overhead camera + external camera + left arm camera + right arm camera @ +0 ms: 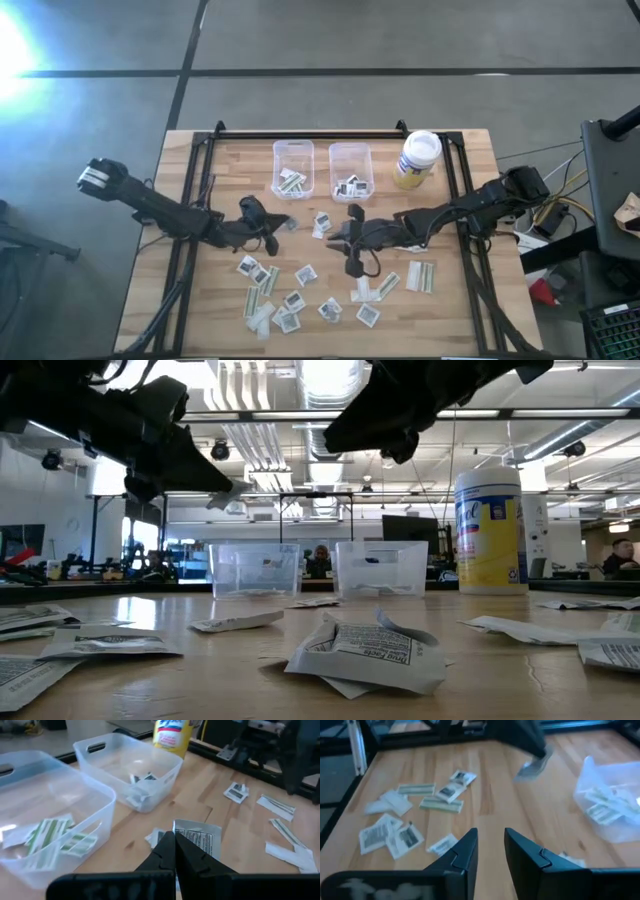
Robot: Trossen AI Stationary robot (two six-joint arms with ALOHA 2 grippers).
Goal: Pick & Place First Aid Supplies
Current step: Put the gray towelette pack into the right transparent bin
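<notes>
Packets (pixel 300 290) mostly loose on table (pixel 460 300); a few already in both bins (pixel 293 165).
Left hand (pixel 174 845) pinched shut on one square packet (pixel 200 836), raised short of bins. Right hand (pixel 490 845), fingers apart, empty, over mid-table. Advice: carry packet fully over bin rim, then release low.

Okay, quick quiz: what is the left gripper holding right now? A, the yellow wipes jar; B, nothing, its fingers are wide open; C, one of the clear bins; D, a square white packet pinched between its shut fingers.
D: the left wrist view shows the left gripper shut on a square white packet with dark print, lifted off the table near the left bin.
</notes>
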